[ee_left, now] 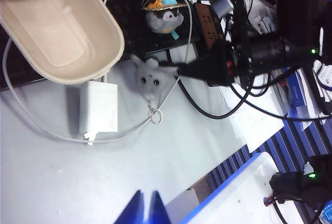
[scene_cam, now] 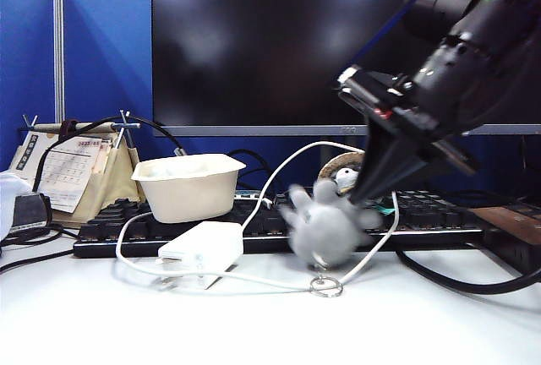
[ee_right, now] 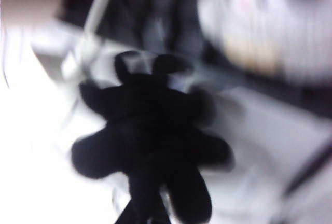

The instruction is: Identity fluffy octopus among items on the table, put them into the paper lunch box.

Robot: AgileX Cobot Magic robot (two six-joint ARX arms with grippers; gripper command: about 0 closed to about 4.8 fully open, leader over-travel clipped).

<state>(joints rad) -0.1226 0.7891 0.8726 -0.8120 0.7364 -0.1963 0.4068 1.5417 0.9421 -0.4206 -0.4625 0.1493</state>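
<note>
The fluffy octopus (scene_cam: 324, 226) is a light-grey plush, blurred, just in front of the keyboard; its keyring (scene_cam: 326, 286) lies on the table below it. My right gripper (scene_cam: 359, 198) comes down from the upper right and is shut on one of its limbs. The right wrist view shows the fluffy octopus (ee_right: 150, 130) as a dark shape at the right gripper (ee_right: 145, 216). The left wrist view looks down on the fluffy octopus (ee_left: 148, 76), the right gripper (ee_left: 174, 69) and the paper lunch box (ee_left: 62, 32). The paper lunch box (scene_cam: 188, 187), with a whitish plush in it, stands on the keyboard, left of the octopus. My left gripper (ee_left: 146, 208) is shut, high above the table.
A white power adapter (scene_cam: 203, 245) with its cable lies in front of the lunch box. A smaller plush with a straw hat (scene_cam: 345, 175) sits on the black keyboard (scene_cam: 127, 221) behind the octopus. A monitor (scene_cam: 254, 44) stands at the back, a desk calendar (scene_cam: 72, 171) at the left.
</note>
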